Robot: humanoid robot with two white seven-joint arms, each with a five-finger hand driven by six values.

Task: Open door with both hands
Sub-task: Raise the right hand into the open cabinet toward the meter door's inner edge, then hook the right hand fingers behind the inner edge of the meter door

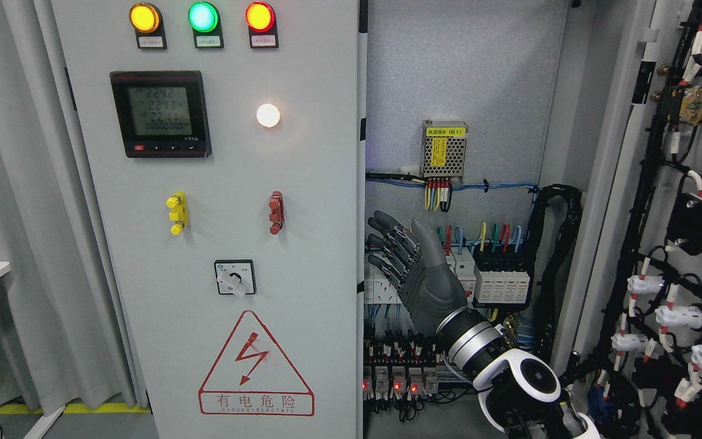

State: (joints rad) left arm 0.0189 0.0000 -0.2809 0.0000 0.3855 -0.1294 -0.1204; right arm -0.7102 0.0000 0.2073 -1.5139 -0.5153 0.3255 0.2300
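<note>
Already, a curtain hangs at the far left beside the cabinet's left door, which stands closed and carries 3 lit indicator lamps along its top edge, a meter below them and a warning triangle near its bottom edge. Just past that door's right edge, the right hand reaches into the exposed interior, fingers spread and grasping nothing, probably to hook that edge. Farther right, the right door is swung open, its wiring showing.
</note>
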